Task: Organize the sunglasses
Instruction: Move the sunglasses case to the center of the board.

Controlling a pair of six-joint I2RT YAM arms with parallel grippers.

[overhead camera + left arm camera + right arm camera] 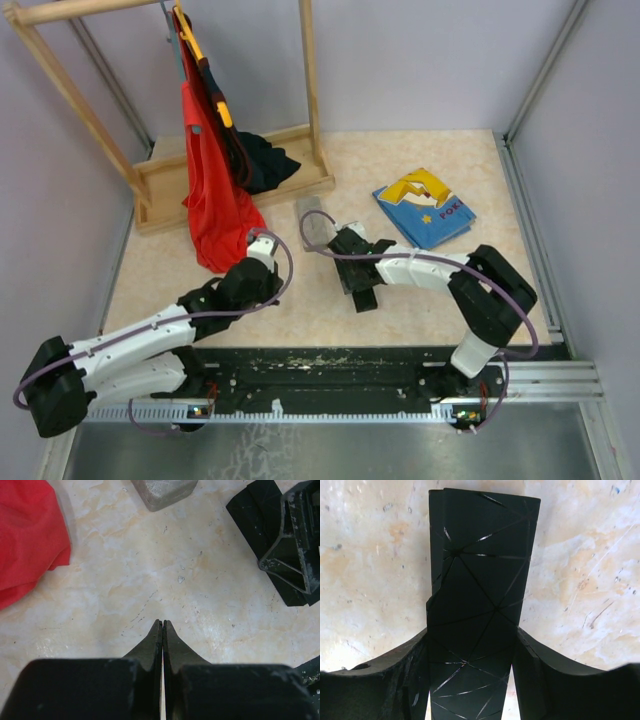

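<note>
black fingers of the left claw (pixel 162 625) fill the bottom of its wrist view. they are pressed tip to tip with nothing between them, low over the beige marbled tabletop (pixel 125 580). from those tips a red cloth (pixel 25 540) lies at 10 o'clock and the end of a grey oblong case (pixel 162 490) at 12 o'clock. a black oblong case (pixel 247 515), its hard surface scored in facets, lies at 2 o'clock under the other arm's finger.

the right claw (pixel 472 631) straddles that black oblong case, which runs from 12 to 6 o'clock in its wrist view. one finger stands along each long side, against or just beside the edge. whether they already pinch it cannot be told.

from above, the black oblong case lies near the table's middle. the grey oblong case is close by at its 11 o'clock and the left claw is apart at its 9 o'clock. a blue picture book (pixel 425 208) with a yellow fox lies at its 2 o'clock. a wooden rack (pixel 310 90) stands at the table's 11 o'clock. the red cloth hangs from its top bar down to the tabletop, and a dark cloth (pixel 268 165) lies on its base board.

the sunglasses cannot be made out in any view.
</note>
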